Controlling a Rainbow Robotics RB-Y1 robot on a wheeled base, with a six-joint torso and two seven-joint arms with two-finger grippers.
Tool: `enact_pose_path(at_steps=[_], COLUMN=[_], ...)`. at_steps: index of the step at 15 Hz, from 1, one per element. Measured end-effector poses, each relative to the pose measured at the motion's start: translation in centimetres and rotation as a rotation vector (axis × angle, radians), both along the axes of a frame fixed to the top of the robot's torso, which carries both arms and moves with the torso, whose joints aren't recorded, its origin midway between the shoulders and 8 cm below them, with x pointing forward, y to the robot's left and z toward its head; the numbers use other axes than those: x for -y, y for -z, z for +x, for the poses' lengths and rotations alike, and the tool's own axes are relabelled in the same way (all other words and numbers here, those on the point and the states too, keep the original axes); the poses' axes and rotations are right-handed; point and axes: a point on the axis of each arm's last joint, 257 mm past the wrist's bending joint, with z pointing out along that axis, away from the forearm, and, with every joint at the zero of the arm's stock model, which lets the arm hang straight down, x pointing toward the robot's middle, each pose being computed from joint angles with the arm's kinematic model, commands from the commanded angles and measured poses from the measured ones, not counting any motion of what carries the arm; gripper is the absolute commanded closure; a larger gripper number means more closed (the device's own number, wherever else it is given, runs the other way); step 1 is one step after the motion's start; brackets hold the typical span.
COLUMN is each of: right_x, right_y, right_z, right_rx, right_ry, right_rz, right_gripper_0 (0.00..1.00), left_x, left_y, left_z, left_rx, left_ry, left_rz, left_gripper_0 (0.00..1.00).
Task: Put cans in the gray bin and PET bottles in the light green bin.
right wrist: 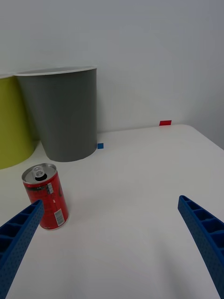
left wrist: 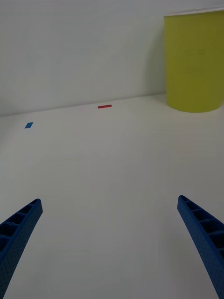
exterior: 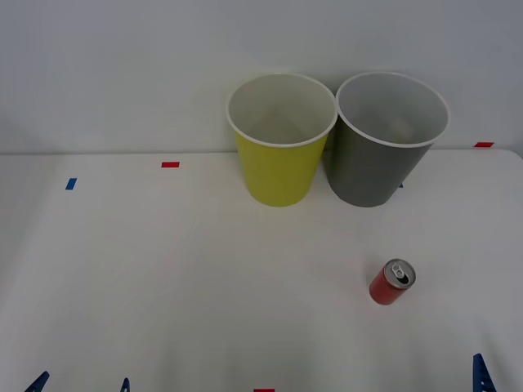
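I take the can (exterior: 392,282) as my reference point. It stands upright on the white table (exterior: 163,278), silver top and pull tab facing up, untouched by either gripper.

Nearest to me, the right gripper (right wrist: 109,243) sits well above the table, nearer to me than the can. Its blue ribbed fingers (right wrist: 18,233) are spread wide and hold nothing. In the right wrist view the can stands just beyond one fingertip, close to it, not between the two fingers. In the front view one blue finger tip (exterior: 482,374) shows at the near edge, nearer than the can.

The left gripper (left wrist: 109,243) is well apart from the can, on its left, also well above bare table. Its fingers (left wrist: 200,233) are spread wide and hold nothing.

Beyond the can stands the gray bin (exterior: 384,159), upright, at the far edge of the table against the wall. The green bin (exterior: 278,159) stands just to the left of the gray bin, rims almost meeting.

Small red tape marks (exterior: 170,164) and a blue mark (exterior: 71,184) lie on the table far to the left of the can.
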Motion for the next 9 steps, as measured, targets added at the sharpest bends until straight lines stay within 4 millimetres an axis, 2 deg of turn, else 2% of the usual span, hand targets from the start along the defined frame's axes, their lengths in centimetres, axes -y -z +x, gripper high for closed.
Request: enact_pose_path(at_steps=[6, 7, 8, 9], right_x=[0.0, -0.1, 0.0, -0.1], right_y=[0.0, 0.2, 1.1, 1.1], right_z=[0.0, 0.1, 0.0, 0.1], right_rx=[0.0, -0.001, -0.014, -0.001], right_ry=[0.0, 0.002, 0.012, 0.021], right_rz=[0.0, 0.003, 0.007, 0.005], right_gripper_0=[0.0, 0.0, 0.0, 0.0], left_x=[0.0, 0.0, 0.0, 0.0], left_y=[0.0, 0.0, 0.0, 0.0], left_z=[0.0, 0.0, 0.0, 0.0], left_rx=[0.0, 0.0, 0.0, 0.0], left_ry=[0.0, 0.0, 0.0, 0.0], left_rz=[0.0, 0.0, 0.0, 0.0], left_gripper_0=[0.0, 0.0, 0.0, 0.0])
